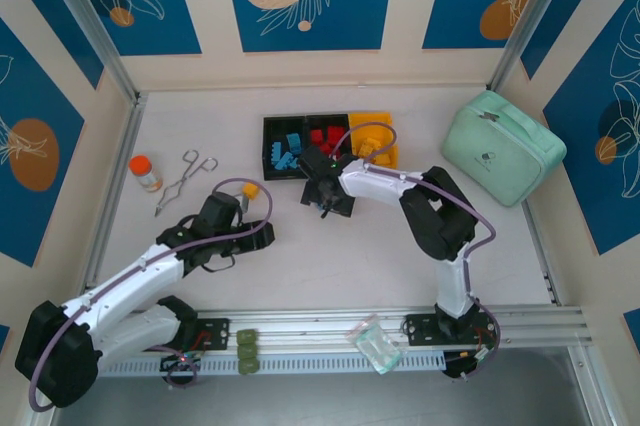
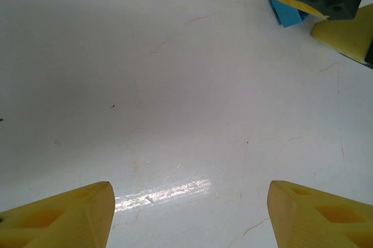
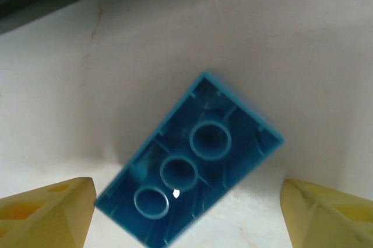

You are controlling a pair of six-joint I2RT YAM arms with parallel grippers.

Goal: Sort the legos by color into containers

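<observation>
Blue, red and yellow studded plastic bricks (image 1: pixel 288 153) already lie colour-sorted in the joined black and yellow plastic bins (image 1: pixel 300 120). Remaining: an upturned blue brick (image 3: pixel 192 160) on the white desk (image 1: pixel 330 266), framed by the wide-open, empty right pincer (image 3: pixel 187 201), and a yellow brick (image 1: pixel 250 190) near the open, empty left pincer (image 2: pixel 189 201).

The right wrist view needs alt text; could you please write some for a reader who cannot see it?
A blue lego brick lies upside down, diagonal on the white table, its hollow underside with three round tubes facing the camera. The yellow jaws of the right gripper stand open on either side of it.
</observation>
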